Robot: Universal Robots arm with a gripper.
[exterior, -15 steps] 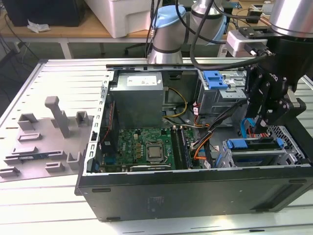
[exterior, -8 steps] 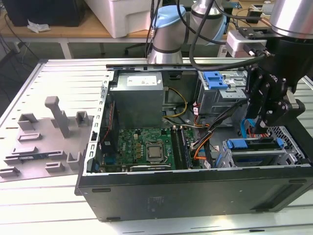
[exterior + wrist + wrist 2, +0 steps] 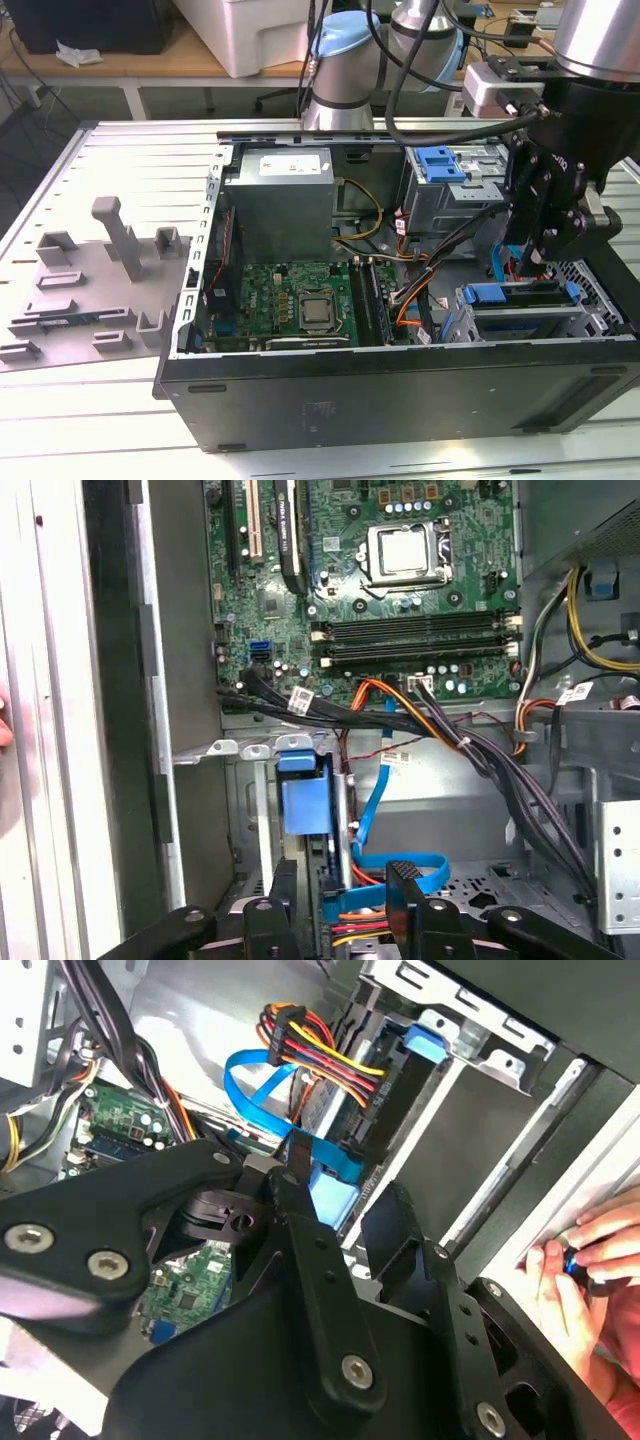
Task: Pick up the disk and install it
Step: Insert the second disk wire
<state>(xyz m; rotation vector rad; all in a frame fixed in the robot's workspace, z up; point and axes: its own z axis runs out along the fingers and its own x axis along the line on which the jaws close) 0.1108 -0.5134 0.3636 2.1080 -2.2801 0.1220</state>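
The disk (image 3: 305,800) stands on edge in the drive cage at the case's front corner, its blue carrier (image 3: 335,1200) facing the wrist cameras. In the exterior view the carrier's blue strip (image 3: 520,293) lies along the cage top at the exterior view's right. My gripper (image 3: 340,895) hangs just above it with one black finger (image 3: 283,900) on each side of the carrier. It is open, with a gap showing on one side. In the exterior view the gripper (image 3: 530,262) is low over the cage. A blue ribbon cable (image 3: 250,1070) loops beside the disk.
The open computer case (image 3: 400,385) holds a motherboard (image 3: 290,300), a grey power supply box (image 3: 283,205), cable bundles (image 3: 430,720) and a bright-blue bracket (image 3: 440,163) at the back. A person's hands hold a small object beyond the case edge. A grey fixture plate (image 3: 90,290) lies at the exterior view's left.
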